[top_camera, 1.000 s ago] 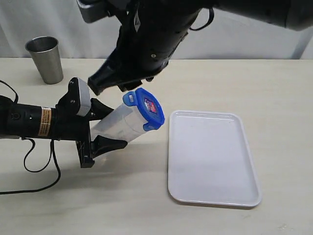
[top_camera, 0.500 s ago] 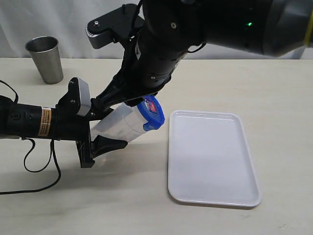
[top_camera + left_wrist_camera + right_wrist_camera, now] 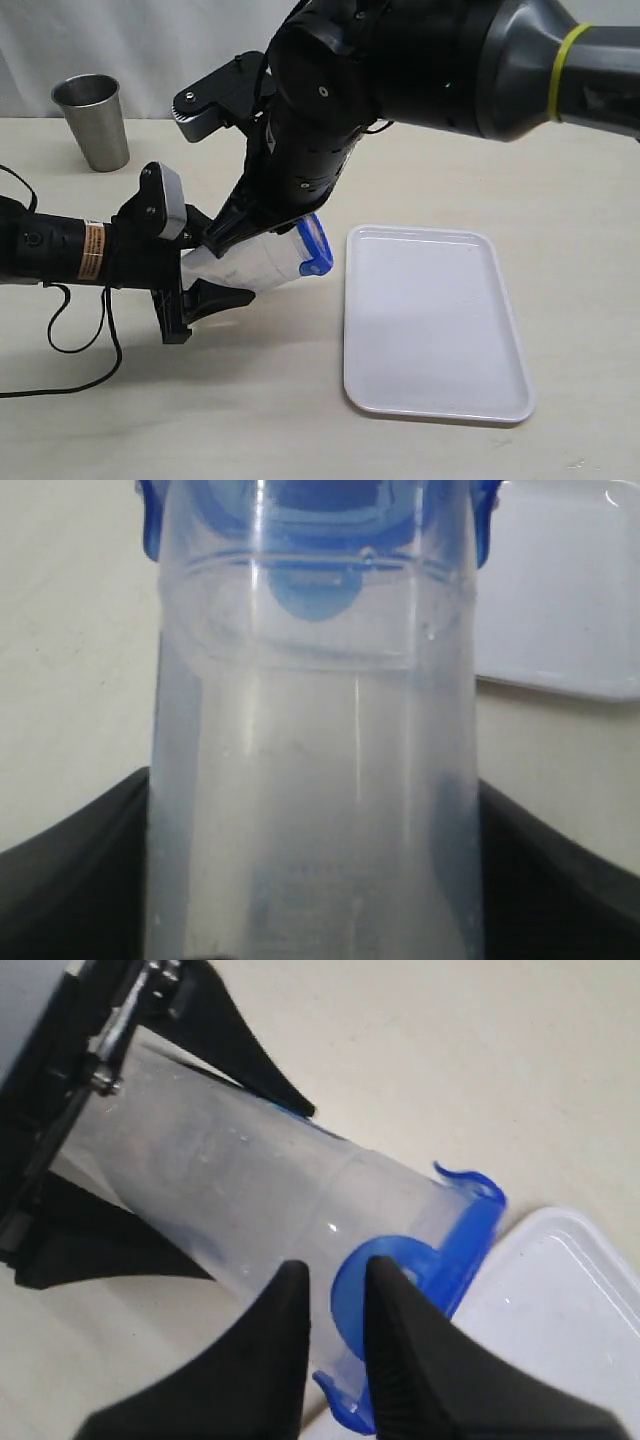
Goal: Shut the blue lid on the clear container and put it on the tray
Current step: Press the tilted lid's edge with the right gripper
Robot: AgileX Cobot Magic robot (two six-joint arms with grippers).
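Note:
The clear container (image 3: 250,262) hangs tilted above the table with my left gripper (image 3: 212,265) shut round its lower body. In the left wrist view the black fingers (image 3: 70,865) flank the clear container (image 3: 310,780). The blue lid (image 3: 314,245) sits on its mouth, facing the tray (image 3: 430,400). My right gripper (image 3: 250,220) hangs close over the container near the lid. In the right wrist view the right gripper (image 3: 337,1290) has its jaws a narrow gap apart over the container (image 3: 230,1180), right at a side tab of the blue lid (image 3: 470,1235). Nothing is clamped between them.
A steel cup (image 3: 92,120) stands at the back left of the table. The white tray (image 3: 565,1310) lies just right of the lid. The right arm's bulk fills the space above the container. A black cable (image 3: 80,350) loops at the front left.
The right arm has come down over the container and its jaws have narrowed. The container's lid end has dropped and sits more level. The left grip is unchanged.

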